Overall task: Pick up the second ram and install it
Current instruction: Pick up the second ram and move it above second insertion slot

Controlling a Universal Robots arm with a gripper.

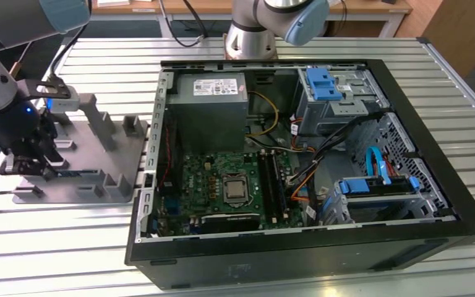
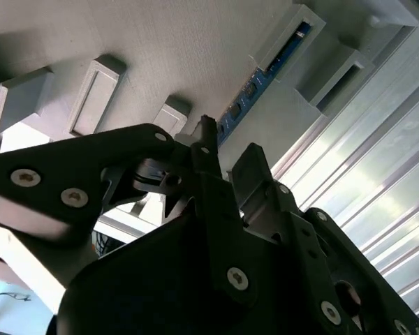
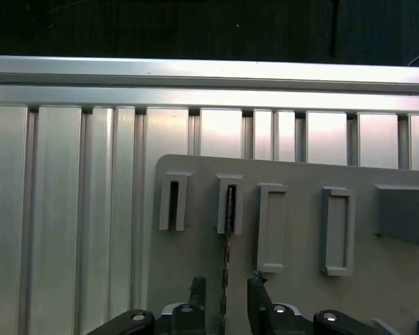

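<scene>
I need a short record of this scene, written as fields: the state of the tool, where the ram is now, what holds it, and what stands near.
tool: open, with one finger on each side of the second ram
second ram: blue strip, standing on its edge in the slots of the grey holder
grey holder: lies on the metal table, at the exterior view's left of the computer case
computer case: side open, motherboard visible inside

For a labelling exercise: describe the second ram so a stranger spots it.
At the exterior view's left, beside the computer case, lies a gray holder plate. The second ram stands edgewise in it under the gripper: the only blue strip among gray blocks.
</scene>
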